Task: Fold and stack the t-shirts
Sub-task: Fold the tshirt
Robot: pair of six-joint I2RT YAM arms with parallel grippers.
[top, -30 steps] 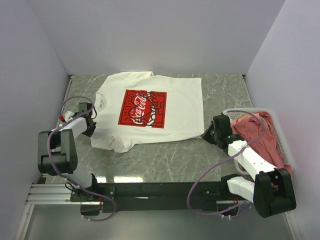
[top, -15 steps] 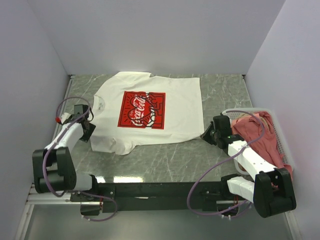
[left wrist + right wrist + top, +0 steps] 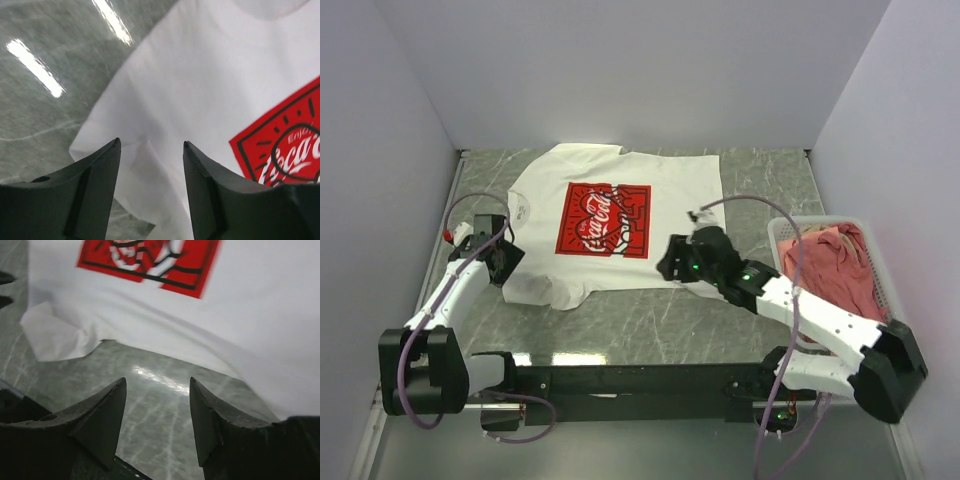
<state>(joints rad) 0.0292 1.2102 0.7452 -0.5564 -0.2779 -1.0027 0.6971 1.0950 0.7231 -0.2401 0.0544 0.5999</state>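
A white t-shirt (image 3: 665,210) with a red chest print (image 3: 605,218) lies spread flat on the grey marble table, collar to the left. My left gripper (image 3: 506,262) hovers at its left edge, near the sleeve. In the left wrist view this gripper (image 3: 151,141) is open over a creased white sleeve (image 3: 135,170), gripping nothing. My right gripper (image 3: 670,266) sits at the shirt's near hem. In the right wrist view it (image 3: 157,380) is open over bare table (image 3: 165,405), with the hem (image 3: 210,355) just beyond its tips. A salmon-pink t-shirt (image 3: 840,268) lies in the basket.
A white slatted basket (image 3: 776,229) stands at the right edge of the table, holding the pink cloth. Grey walls close in the back and both sides. The arms' base rail (image 3: 640,380) runs along the near edge.
Both grippers have opened. The right arm has swung left from beside the basket to the shirt's near hem. The left arm has shifted slightly at the shirt's left edge.
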